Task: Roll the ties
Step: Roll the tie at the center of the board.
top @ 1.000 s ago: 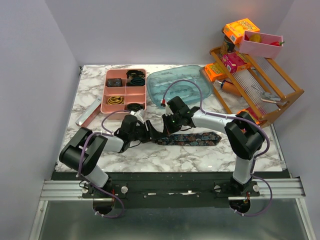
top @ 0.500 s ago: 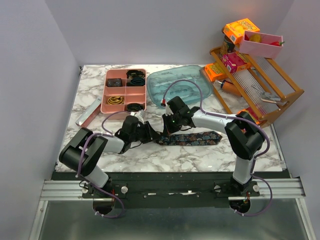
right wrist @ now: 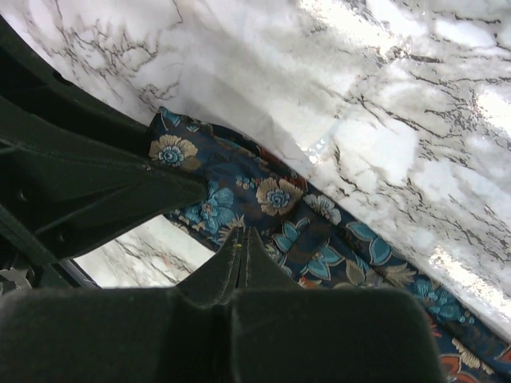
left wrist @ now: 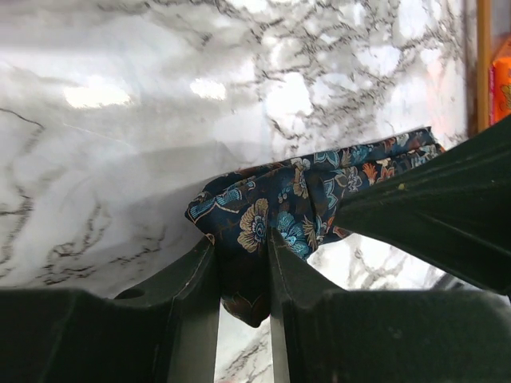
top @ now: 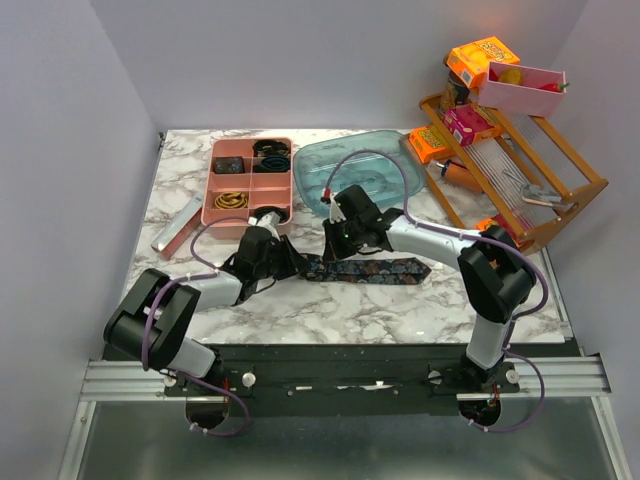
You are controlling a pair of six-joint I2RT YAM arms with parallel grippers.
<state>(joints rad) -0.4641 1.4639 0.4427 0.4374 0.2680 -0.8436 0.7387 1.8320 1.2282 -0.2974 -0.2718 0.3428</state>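
From above, the tie (top: 375, 270) lies flat on the marble table (top: 300, 305), running left to right near the middle. Its left end is gathered up at my left gripper (top: 284, 263). My right gripper (top: 338, 250) comes down over the cloth just to the right of that, and the two grippers are nearly touching. To the far left sits the pink tray (top: 212, 180), with coiled things in some compartments.

In the left wrist view, my left fingers (left wrist: 196, 295) pinch the folded end of the tie, a thick lump of floral cloth squeezed between them. The rest trails off to the right under the other arm's dark finger. I judge this to be the start of the roll. The first turn should be tight and square, so I should hold firmly and turn the wrist evenly, not drag the strip sideways.

In the right wrist view, my right fingers (right wrist: 227, 275) are pressed together with nothing between them. Their tip is on or just above the cloth beside the fold; I cannot tell which. I'd use that tip only as a light hold-down. Too much pressure could pin the strip, and the roll might skew or slip out of my pinch.
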